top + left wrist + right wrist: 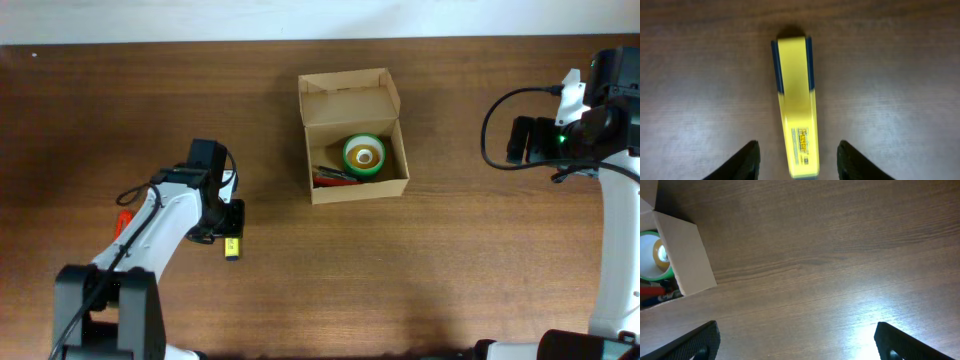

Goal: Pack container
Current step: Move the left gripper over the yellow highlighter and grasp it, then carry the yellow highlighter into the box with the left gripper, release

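Observation:
The tan cardboard container (400,175) stands open at the table's middle, its flap lid folded back. Inside lie a green tape roll (364,155) and red and blue items (330,178). The right wrist view shows the box wall (687,255) and the roll (652,255) at far left. A yellow and blue stapler-like object (796,105) lies on the wood, also visible in the overhead view (232,247). My left gripper (797,162) is open, its fingers on either side of the object's near end without touching. My right gripper (797,340) is open and empty, far right of the box.
A small red object (124,220) lies by the left arm near the table's left side. The table's far edge meets a white wall at the top. Black cables loop by the right arm (500,120).

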### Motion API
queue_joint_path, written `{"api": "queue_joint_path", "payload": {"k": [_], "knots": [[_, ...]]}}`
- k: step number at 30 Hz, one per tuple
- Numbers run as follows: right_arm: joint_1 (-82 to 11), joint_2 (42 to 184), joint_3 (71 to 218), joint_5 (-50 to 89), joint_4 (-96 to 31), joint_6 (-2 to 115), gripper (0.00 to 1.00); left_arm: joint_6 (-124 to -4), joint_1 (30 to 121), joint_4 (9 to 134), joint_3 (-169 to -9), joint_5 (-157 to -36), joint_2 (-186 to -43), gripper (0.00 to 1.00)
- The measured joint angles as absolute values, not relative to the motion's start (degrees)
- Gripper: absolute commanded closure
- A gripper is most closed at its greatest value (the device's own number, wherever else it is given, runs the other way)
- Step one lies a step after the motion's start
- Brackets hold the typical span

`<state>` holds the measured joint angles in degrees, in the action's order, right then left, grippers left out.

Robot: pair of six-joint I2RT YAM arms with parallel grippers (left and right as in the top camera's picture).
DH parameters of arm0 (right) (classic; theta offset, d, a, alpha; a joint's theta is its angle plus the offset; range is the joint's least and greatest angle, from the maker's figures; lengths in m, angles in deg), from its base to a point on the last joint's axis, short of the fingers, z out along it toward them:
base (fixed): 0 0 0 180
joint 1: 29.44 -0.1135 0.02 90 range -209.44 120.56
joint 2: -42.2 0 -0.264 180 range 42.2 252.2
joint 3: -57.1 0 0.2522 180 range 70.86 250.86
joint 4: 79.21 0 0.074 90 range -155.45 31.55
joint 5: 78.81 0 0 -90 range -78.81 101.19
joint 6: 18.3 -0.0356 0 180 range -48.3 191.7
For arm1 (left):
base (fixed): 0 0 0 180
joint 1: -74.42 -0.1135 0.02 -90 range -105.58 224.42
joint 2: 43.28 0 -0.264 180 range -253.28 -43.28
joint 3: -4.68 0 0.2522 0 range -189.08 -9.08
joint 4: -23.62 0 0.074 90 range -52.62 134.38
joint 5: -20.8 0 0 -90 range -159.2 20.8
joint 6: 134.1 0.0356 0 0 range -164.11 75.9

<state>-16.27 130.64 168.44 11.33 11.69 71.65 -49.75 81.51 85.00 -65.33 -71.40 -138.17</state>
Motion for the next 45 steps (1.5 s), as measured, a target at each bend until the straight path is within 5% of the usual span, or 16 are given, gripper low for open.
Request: {"api": "queue_joint_path", "payload": {"k": [8, 13, 19, 27, 45], "knots": [[-16.3, 130.6, 168.4, 11.4, 11.7, 71.7, 0.01, -49.8, 81.5, 79.7, -65.3, -71.1, -144.5, 0.51], [-16.3, 130.6, 168.4, 11.5, 11.7, 71.6, 0.01, -50.1, 81.3, 79.0, -65.9, -70.1, -145.2, 0.83], [-16.3, 130.6, 168.4, 11.5, 11.7, 71.7, 0.01, -50.2, 81.4, 78.0, -66.1, -70.3, -145.3, 0.98], [-16.3, 130.6, 168.4, 11.5, 11.7, 71.7, 0.01, -45.5, 82.9, 83.8, -75.6, -70.7, -149.0, 0.98], [-16.3, 130.6, 168.4, 11.6, 11.7, 71.7, 0.01, -14.5, 90.5, 103.0, -121.6, -74.1, -149.2, 0.99]]}}
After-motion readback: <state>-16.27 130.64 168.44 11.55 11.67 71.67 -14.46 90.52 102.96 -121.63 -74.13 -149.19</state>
